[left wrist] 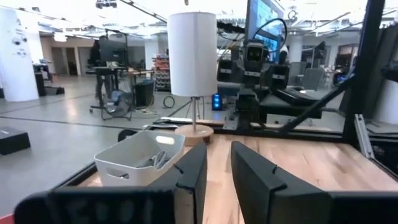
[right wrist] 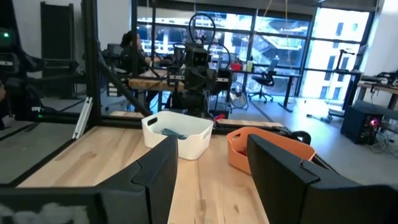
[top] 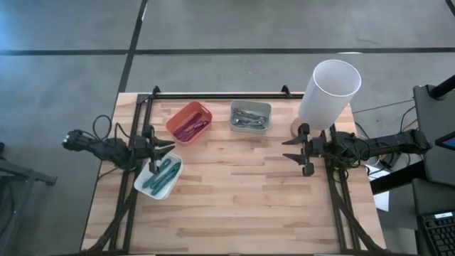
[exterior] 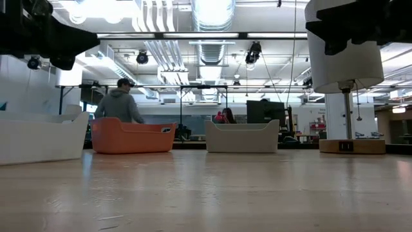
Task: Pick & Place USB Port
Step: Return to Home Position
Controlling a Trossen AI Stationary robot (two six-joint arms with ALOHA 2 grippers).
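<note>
Three small bins sit on the wooden table. A white bin (top: 144,186) holds teal parts (top: 163,176), an orange bin (top: 178,118) holds red parts (top: 192,127), and a grey bin (top: 250,107) holds silver parts (top: 249,119). My left gripper (top: 162,155) hovers at the far left edge of the white bin. It is open by a narrow gap (left wrist: 217,171) and holds nothing. My right gripper (top: 293,151) is partly open over bare wood on the table's right side, pointing toward the bins. In its wrist view the white bin (right wrist: 177,134) and orange bin (right wrist: 267,149) lie ahead.
A white-shaded lamp (top: 328,89) stands on a round wooden base at the far right corner, just behind my right arm. A black frame rail (top: 220,94) runs along the table's far edge. The near half of the table (top: 234,206) is bare wood. People show in the room beyond (exterior: 120,103).
</note>
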